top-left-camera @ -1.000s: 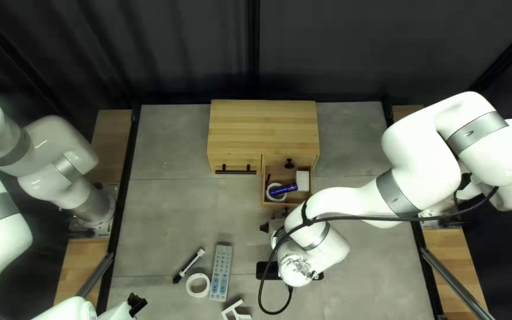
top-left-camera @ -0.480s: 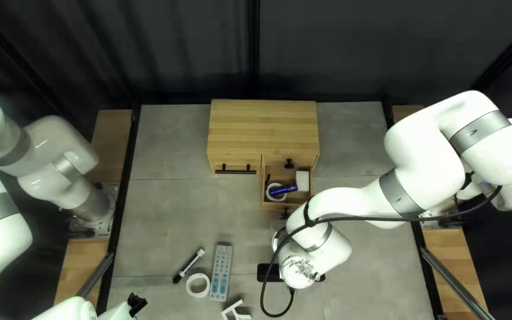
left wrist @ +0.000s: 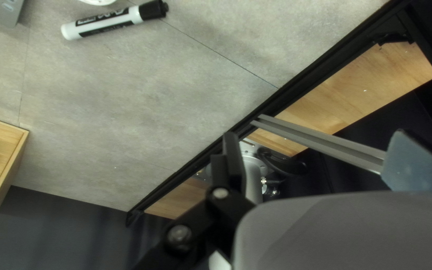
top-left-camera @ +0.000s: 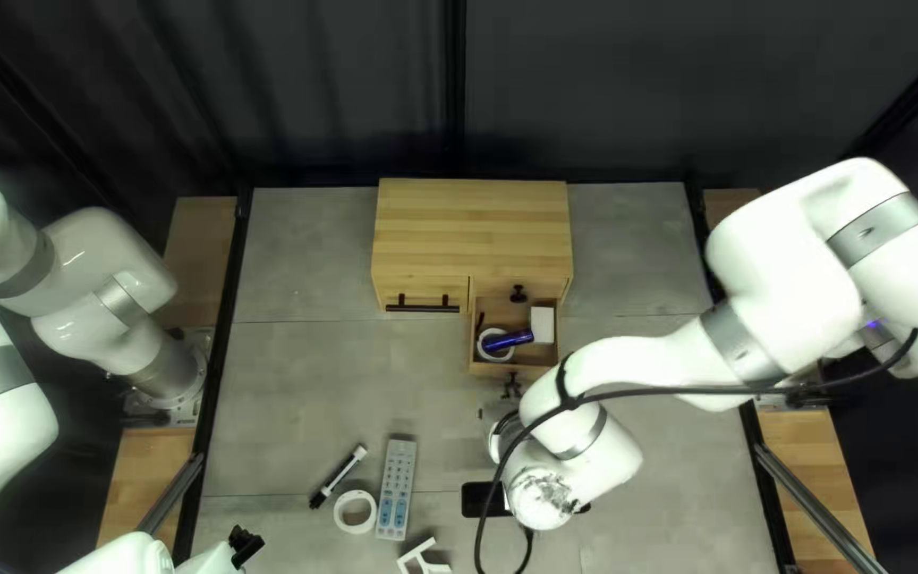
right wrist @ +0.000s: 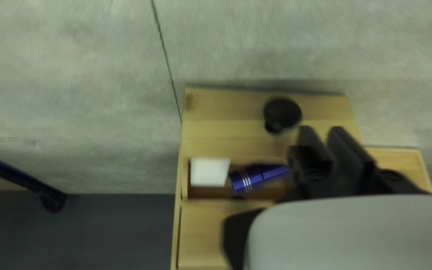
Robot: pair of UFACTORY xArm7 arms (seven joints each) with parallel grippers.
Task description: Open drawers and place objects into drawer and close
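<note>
Nearest me, an angular white plastic piece (top-left-camera: 424,557) lies on the table (top-left-camera: 305,415), whose mottled grey surface looks like stone, crossed by thin seams. Off toward the left side, the left gripper (top-left-camera: 247,544) hangs with its fingers spread wide and nothing between them. A little farther in sit a long, flat grey slab with rows of rounded buttons (top-left-camera: 396,489), a smooth white ring (top-left-camera: 355,511) beside it, and a white marker with a black cap (top-left-camera: 338,476), lying aslant.

The glossy right arm (top-left-camera: 629,367) bends over the table, a black cable (top-left-camera: 682,391) looped along it. It mostly hides the right gripper (top-left-camera: 495,427) from above; in its own wrist view the fingers stand close together, a narrow gap between them, and I see nothing held there.

Past it, the cabinet's right-hand drawer (top-left-camera: 514,370) is pulled out, a round black knob (right wrist: 282,114) on its plain wooden front. Inside, a shiny blue cylinder (top-left-camera: 508,339) with silvery bands lies across a pale ring (top-left-camera: 486,350), beside a squared white block (top-left-camera: 543,324). The left-hand drawer (top-left-camera: 417,289), with a straight black bar handle (top-left-camera: 424,308), is closed. The striped, pale wood cabinet (top-left-camera: 472,223) stands before the dark, softly folded curtain (top-left-camera: 310,96).
</note>
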